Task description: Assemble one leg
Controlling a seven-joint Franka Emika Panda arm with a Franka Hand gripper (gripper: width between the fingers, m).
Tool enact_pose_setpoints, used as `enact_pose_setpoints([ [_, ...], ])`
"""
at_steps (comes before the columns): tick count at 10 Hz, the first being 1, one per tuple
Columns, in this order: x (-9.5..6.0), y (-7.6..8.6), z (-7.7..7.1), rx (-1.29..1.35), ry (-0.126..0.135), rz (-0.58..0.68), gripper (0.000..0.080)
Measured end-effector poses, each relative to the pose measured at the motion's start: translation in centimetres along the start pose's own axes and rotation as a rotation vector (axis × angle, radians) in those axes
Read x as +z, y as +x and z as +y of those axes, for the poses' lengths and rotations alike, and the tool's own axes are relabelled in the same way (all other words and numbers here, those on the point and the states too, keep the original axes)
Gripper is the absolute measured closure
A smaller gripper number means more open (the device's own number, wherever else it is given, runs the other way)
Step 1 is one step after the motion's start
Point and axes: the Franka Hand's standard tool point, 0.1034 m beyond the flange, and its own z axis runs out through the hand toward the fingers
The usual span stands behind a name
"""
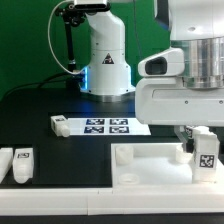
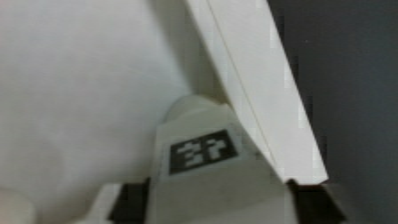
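Observation:
My gripper (image 1: pixel 199 138) is shut on a leg (image 1: pixel 205 154), a small white block with a black-and-white tag. It holds the leg upright at the right corner of the large flat white panel (image 1: pixel 150 172). In the wrist view the leg (image 2: pixel 201 150) sits between my two dark fingers (image 2: pixel 137 202), with the gripper (image 2: pixel 217 202) closed on its sides. The leg's far end lies against the panel's raised rim (image 2: pixel 249 80), over the panel's flat face (image 2: pixel 89 80). I cannot tell whether the leg touches the panel.
Two more legs (image 1: pixel 22 163) lie on the black table at the exterior view's left. The marker board (image 1: pixel 104 125) lies behind the panel, with another small white block (image 1: pixel 60 124) at its left end. The robot base (image 1: pixel 104 60) stands at the back.

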Motion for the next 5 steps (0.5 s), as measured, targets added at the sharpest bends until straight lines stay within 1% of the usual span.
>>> enact_pose_setpoints([
  [2, 0.03, 0.00, 0.04, 0.159, -0.001, 0.000, 0.0512],
  [4, 0.10, -0.07, -0.01, 0.430, -0.006, -0.004, 0.0512],
  [5, 0.13, -0.13, -0.17, 0.621, -0.023, -0.027, 0.0512],
])
